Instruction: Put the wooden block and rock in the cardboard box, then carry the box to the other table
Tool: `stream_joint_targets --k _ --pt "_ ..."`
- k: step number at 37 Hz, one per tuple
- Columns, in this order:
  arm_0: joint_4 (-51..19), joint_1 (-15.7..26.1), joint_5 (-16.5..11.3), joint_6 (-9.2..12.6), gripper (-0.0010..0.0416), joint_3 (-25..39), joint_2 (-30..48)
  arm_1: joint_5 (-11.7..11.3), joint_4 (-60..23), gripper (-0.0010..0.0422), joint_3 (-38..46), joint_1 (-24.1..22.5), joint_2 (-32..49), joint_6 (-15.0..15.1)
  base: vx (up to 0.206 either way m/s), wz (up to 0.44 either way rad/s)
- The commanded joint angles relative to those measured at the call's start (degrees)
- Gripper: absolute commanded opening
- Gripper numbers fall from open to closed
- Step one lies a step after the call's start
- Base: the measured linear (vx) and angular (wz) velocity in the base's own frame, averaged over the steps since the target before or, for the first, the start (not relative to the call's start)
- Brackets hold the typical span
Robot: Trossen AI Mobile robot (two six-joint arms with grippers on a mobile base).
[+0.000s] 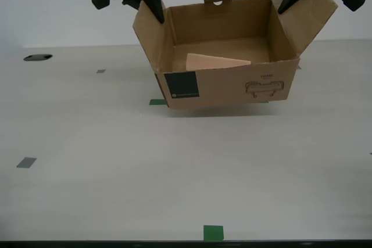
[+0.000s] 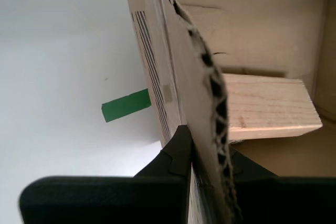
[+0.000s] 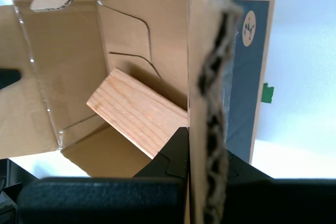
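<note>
Carrying the cardboard box (image 1: 226, 88), both grippers clamped on opposite side walls, box apparently just above the table (image 1: 174, 172).
Wooden block (image 1: 215, 61) inside; rock unseen. Next: lower level, then let go.

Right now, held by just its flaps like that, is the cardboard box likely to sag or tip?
Probably some. The cardboard box is thin corrugated board, pinched only at its side flaps, so they may bend. The wooden block leaning inside looks free to slide and could shift the load.

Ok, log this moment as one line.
box: looks lifted | block: inside | rock: unseen | my first gripper: shut on box flap | my second gripper: shut on box flap
</note>
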Motion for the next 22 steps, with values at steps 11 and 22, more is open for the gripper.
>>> stream_joint_targets --k 11,22 --pt "-1.5 0.1 -0.8 -1.7 -0.0001 0.1 0.0 0.9 -2.7 -0.0002 0.0 -0.2 -4.8 -2.8 -0.014 0.000" --pt "-3.6 0.2 -0.8 -3.3 -0.0001 0.1 0.0 0.9 -3.4 -0.0002 -0.4 -0.2 -5.2 -2.7 -0.051 0.014"
